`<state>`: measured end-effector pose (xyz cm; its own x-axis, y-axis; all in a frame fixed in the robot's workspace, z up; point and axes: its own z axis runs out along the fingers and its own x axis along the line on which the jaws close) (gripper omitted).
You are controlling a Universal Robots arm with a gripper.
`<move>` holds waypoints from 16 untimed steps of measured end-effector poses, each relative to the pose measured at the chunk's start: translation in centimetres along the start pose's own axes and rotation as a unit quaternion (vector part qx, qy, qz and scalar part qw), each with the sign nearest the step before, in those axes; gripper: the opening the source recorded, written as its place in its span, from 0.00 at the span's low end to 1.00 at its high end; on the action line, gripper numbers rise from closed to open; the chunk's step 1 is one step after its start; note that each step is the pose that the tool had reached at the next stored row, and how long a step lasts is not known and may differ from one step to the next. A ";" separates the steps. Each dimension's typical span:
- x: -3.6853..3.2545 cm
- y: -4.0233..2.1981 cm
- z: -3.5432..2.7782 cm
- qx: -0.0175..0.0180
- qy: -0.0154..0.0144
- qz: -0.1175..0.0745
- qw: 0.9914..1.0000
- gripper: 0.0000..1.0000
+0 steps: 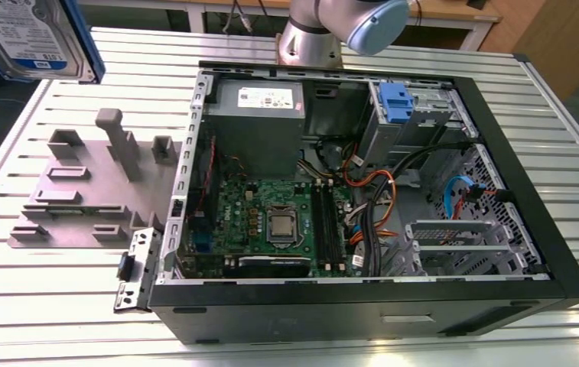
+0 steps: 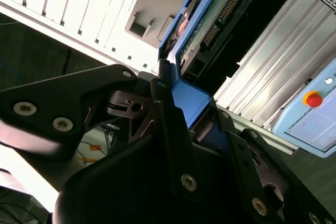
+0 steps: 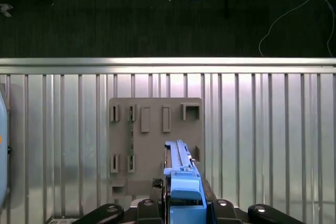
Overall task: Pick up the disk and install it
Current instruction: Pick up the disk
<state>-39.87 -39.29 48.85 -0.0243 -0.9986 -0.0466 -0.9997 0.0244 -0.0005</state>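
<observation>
One disk (image 1: 32,37), clamped in our pincer (image 2: 189,103), hangs at the exterior view's upper left, well apart from the case (image 1: 371,313).

The disk (image 1: 29,34) is shiny metal framed in smooth blue plastic; the table (image 1: 44,306), ribbed satin metal; the fixture block (image 1: 75,195), matt grey plastic.

The exterior view looks down across the counter (image 1: 54,306) at the open computer case (image 1: 371,313). The first wrist view faces straight down past the gripper (image 3: 184,205); both share the grey fixture (image 1: 85,191) (image 3: 152,124). The second wrist view hugs the gripper's linkage.
</observation>
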 end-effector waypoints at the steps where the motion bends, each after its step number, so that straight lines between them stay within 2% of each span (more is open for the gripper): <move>1: 0.01 -0.13 -0.01 0.000 0.000 0.000 1.000 0.36; 8: 0.02 -0.21 0.00 0.000 0.000 0.000 1.000 0.36; 16: 0.02 -0.60 0.00 0.000 0.000 0.000 1.000 0.36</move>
<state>-39.26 -39.32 48.85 -0.0244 -0.9986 -0.0466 -0.9997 0.0245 -0.0004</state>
